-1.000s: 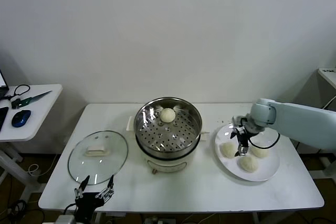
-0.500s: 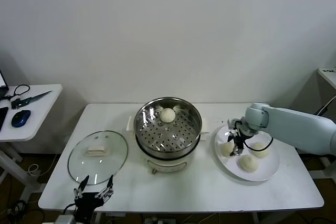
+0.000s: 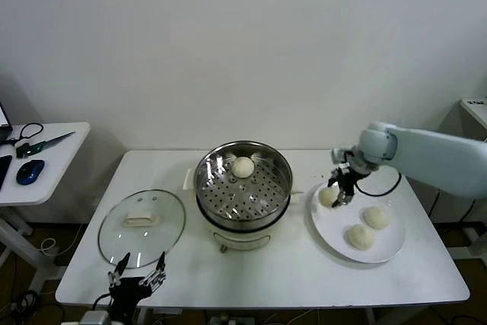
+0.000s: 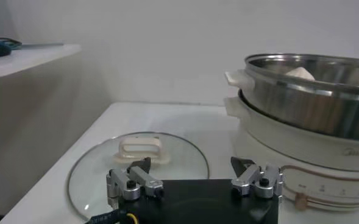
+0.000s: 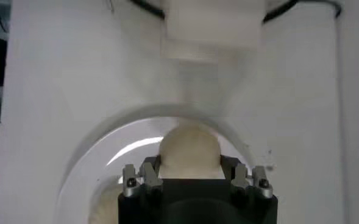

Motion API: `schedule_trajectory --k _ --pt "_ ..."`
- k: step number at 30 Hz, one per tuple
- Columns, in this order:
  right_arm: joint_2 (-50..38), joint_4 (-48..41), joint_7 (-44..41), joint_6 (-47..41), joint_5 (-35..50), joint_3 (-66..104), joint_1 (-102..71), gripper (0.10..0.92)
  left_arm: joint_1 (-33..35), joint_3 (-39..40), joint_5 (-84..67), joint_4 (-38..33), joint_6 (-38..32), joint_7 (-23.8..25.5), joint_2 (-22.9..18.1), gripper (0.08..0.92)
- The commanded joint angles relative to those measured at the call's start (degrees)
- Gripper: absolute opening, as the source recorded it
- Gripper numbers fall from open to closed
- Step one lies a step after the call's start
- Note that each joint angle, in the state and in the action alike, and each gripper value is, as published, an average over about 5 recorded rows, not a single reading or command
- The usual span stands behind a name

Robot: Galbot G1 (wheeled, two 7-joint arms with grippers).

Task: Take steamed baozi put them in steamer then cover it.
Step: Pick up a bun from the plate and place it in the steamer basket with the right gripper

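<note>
**Right hand holds a bun above the plate**

Your right hand (image 3: 338,192) is closed around one bun (image 3: 328,196). In the right wrist view you see the bun (image 5: 189,150) sitting between the two fingers (image 5: 144,178), pressed on both sides. The hand and its bun are over the left edge of the white plate (image 3: 389,252), on the side toward the pot. The bun is lifted from the plate.

Two more buns lie on the plate: one (image 3: 377,217) near the middle and one (image 3: 360,237) closer to the front edge. They are right next to each other.

To the left of the plate stands the steamer (image 3: 243,188) in the middle of the tabletop (image 3: 304,272). One bun (image 3: 243,167) already rests on its holed tray, at the back.

Farther left, the glass lid (image 3: 142,227) lies flat on the tabletop, handle up, just beside the steamer.

Your left hand (image 3: 137,282) waits at the front edge of the tabletop near the lid, with its fingers (image 4: 130,181) spread wide and holding nothing.
</note>
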Motion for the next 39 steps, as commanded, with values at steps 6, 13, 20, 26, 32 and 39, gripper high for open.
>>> schedule_trajectory --k 6,13,20,26,32,39 --pt "14.5 7.9 -0.2 -3.1 20.9 -4.2 25.6 0.662 0.1 0.3 -0.1 -0.6 0.1 -0.1 0.3 0.823" --pt "28.3 5.7 11.1 -11.3 25.1 3.7 12.5 0.662 0.0 0.3 -0.4 -1.2 0.4 -0.1 0.7 0.823" --pt "36.4 -2.3 14.2 -13.4 22.1 4.6 0.8 0.662 0.1 -0.4 -1.3 -1.8 0.8 -0.1 0.8 0.823" --pt "37.1 -6.1 14.6 -13.5 17.7 3.8 -5.7 0.662 0.2 -0.9 -1.7 -1.7 0.8 -0.1 1.0 0.823" --pt "35.4 -6.9 16.1 -13.9 15.0 3.9 -9.9 0.662 0.1 -0.7 -1.7 -1.5 0.8 -0.1 0.9 0.823" --pt "35.2 -8.5 18.2 -14.0 13.8 5.1 -11.1 0.7 0.0 -0.3 -1.4 -1.6 1.0 -0.1 0.6 0.823"
